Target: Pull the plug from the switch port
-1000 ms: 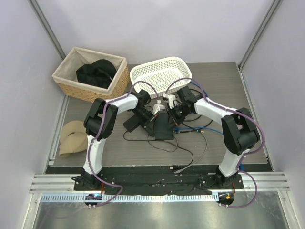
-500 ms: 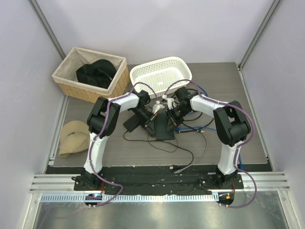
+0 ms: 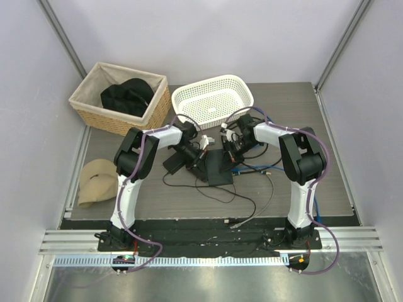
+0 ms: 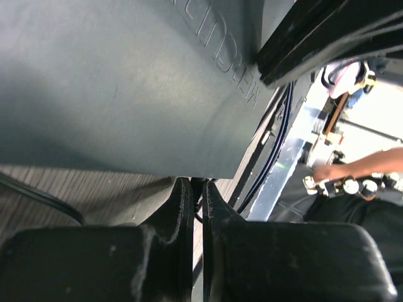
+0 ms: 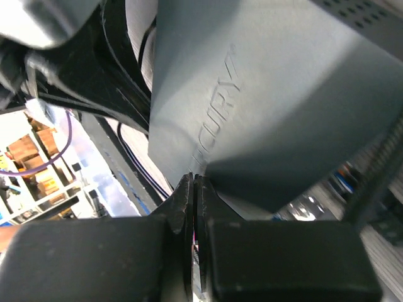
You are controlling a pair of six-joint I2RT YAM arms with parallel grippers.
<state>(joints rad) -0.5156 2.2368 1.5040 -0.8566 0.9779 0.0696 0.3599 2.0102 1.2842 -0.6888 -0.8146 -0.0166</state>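
- Left pincer (image 4: 195, 192) is squeezed down to a sliver of a gap, tips right under the edge of the switch (image 4: 113, 82). I cannot tell whether anything thin sits between them.
- Right pincer (image 5: 192, 189) is pressed fully together with nothing visible in it, tips close up to the switch's lettered face from the other side.
- From above, the switch lies mid-surface (image 3: 283, 113), between both wrists and just in front of the white plastic basket (image 3: 213, 100).
- Progress call: neither pincer shows a plug in its grip, so I judge the pull not yet confirmed. The grab and the tug look like what's left.
- Hidden: the socket row and the plug show in no view. The arms cover that edge from above, and the wrist cameras sit too close.
- Loose black cables (image 3: 254, 204) and a blue cable (image 3: 252, 168) trail beside the switch, and which one enters a port is impossible to trace.
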